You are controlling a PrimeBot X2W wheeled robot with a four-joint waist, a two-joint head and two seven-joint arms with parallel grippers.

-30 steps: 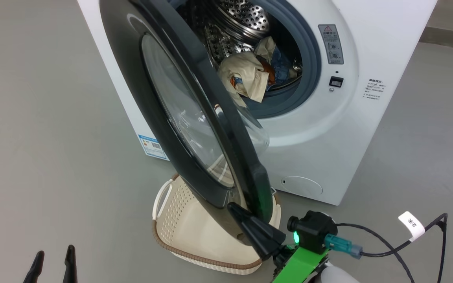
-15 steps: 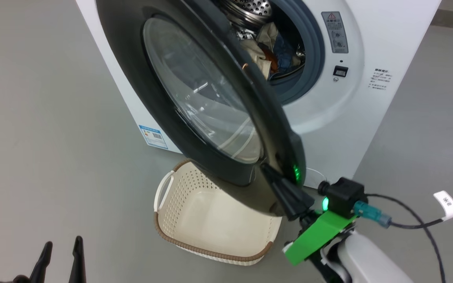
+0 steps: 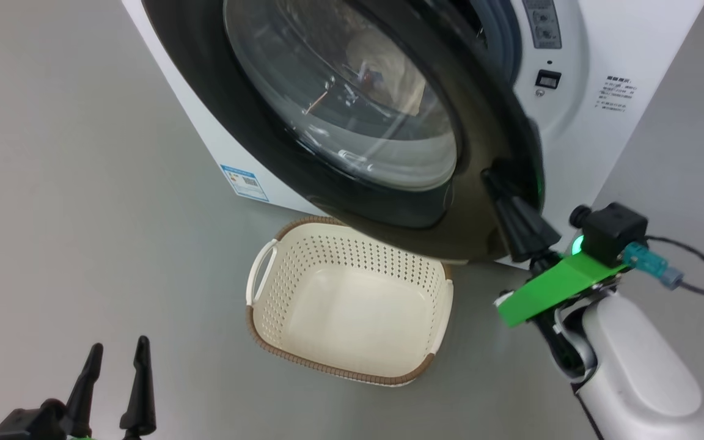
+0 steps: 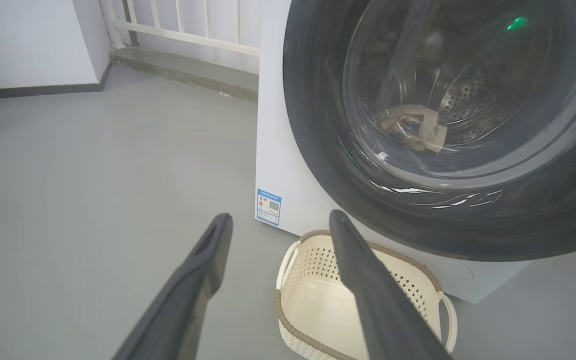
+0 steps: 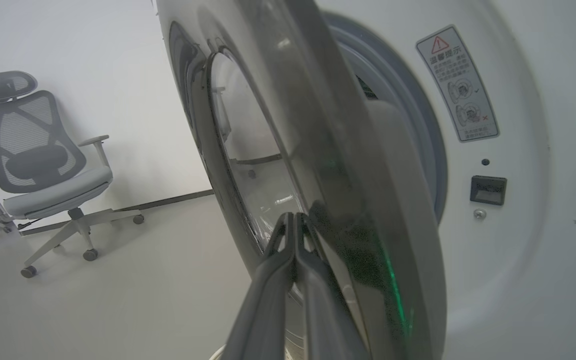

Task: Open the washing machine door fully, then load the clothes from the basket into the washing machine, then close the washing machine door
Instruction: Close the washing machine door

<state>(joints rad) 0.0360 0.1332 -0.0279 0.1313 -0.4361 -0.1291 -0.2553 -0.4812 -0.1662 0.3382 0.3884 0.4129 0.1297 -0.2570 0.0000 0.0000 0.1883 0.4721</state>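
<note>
The washing machine door (image 3: 254, 122) stands almost against the white washing machine (image 3: 584, 128), with a narrow gap left at its free edge. My right gripper (image 3: 494, 183) is shut, its fingertips (image 5: 293, 220) pressed on the door's (image 5: 328, 150) glossy outer face near that edge. Through the glass bowl, the cream clothes (image 3: 382, 79) lie in the drum, and they show in the left wrist view too (image 4: 413, 127). The cream basket (image 3: 352, 311) sits empty on the floor under the door. My left gripper (image 3: 120, 345) hangs open at the lower left, apart from the basket (image 4: 280, 305).
Grey floor stretches to the left of the machine. A blue label (image 4: 268, 206) marks the machine's lower left corner. The latch socket (image 5: 488, 190) sits to the right of the drum opening. A grey office chair (image 5: 43, 165) stands by the wall, and a cable (image 3: 694, 287) trails from my right wrist.
The door has swung from about half open to nearly shut, with my shut right gripper moving along on its face. The head camera has shifted as well. My left gripper stays open.
</note>
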